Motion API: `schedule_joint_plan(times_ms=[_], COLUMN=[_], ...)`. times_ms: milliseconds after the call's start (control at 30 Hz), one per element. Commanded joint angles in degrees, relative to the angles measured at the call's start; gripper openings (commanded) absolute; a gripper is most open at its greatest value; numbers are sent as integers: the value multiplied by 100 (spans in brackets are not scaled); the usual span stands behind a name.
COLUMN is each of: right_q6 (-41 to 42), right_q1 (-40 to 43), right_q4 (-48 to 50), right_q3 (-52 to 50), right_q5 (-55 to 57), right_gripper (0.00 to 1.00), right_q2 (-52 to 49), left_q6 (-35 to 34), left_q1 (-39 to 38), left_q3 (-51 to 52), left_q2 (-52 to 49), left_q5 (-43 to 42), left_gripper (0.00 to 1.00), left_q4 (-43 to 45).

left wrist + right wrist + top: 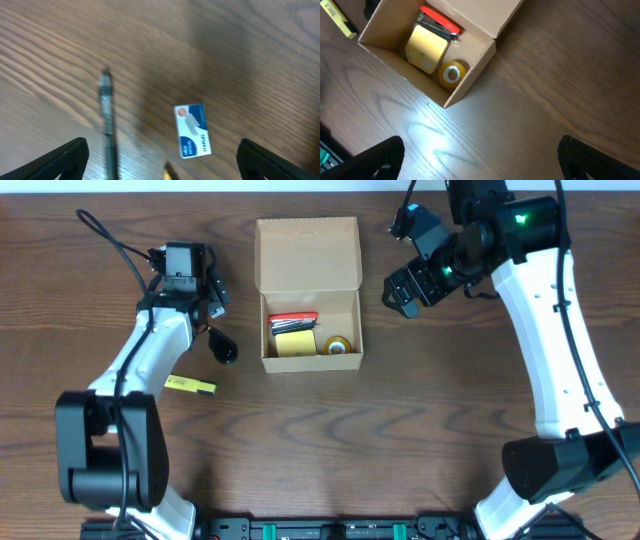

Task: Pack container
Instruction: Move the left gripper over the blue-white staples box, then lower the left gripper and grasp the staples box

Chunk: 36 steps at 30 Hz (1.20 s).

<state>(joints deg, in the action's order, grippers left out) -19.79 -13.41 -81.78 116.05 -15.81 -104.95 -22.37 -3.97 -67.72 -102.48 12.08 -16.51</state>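
- As the overhead camera looks down, the box (308,255) sits at the far middle of the table (400,440), open, with its flap laid back away from the arms.
- Inside it lie a red thing (292,320), too small to name, a yellow pad (293,343) and a tape roll (338,345).
- The left arm (150,350) bends in left of the box. Its wrist end is a dark clutter, and the fingers cannot be read from this view.
- A small dark thing (222,348) beside that arm is too unclear to name. A yellow marker (190,386) lies nearer the front.
- The right gripper (405,288) hangs right of the box, apart from it, and is partly masked by its own housing.
- From the left wrist, the left gripper (162,145) is spread wide and holds nothing. Only its two tips show at the lower corners.
- Below it, blurred, are a pen (107,125), cut off by the bottom edge, and a staples packet (193,131). A yellow sliver at the bottom edge is mostly cut off.
- The box is out of this view.
- From the right wrist, the right gripper's jaws also stand wide apart and empty, above bare wood.
- The box fills the upper left of this view with its flap cropped at the top, and the marker is cut off at the corner.
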Motion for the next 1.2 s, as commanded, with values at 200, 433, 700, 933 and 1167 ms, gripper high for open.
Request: schedule_joint_plan(times_ms=[200, 433, 700, 933, 1167], right_q6=[-44, -42, -42, -42, -42], right_q1=[-55, -55, -55, -55, -55], right_q4=[-4, -4, -4, -4, -4], right_q3=[2, 2, 2, 2, 2], right_q5=[-7, -7, -7, -7, -7], right_gripper=[99, 99, 99, 99, 99], right_q2=[-7, -7, -7, -7, -7], left_q6=[-380, -334, -339, -345, -337], left_q1=[-17, -17, -17, -24, -24], left_q3=[-155, -155, -155, -155, -155], left_q2=[-232, -452, -785, -964, -1154], left_q5=[-1471, -1073, -350, -249, -269], left_gripper=[95, 95, 100, 93, 93], left_q4=[-13, 404, 520, 702, 863])
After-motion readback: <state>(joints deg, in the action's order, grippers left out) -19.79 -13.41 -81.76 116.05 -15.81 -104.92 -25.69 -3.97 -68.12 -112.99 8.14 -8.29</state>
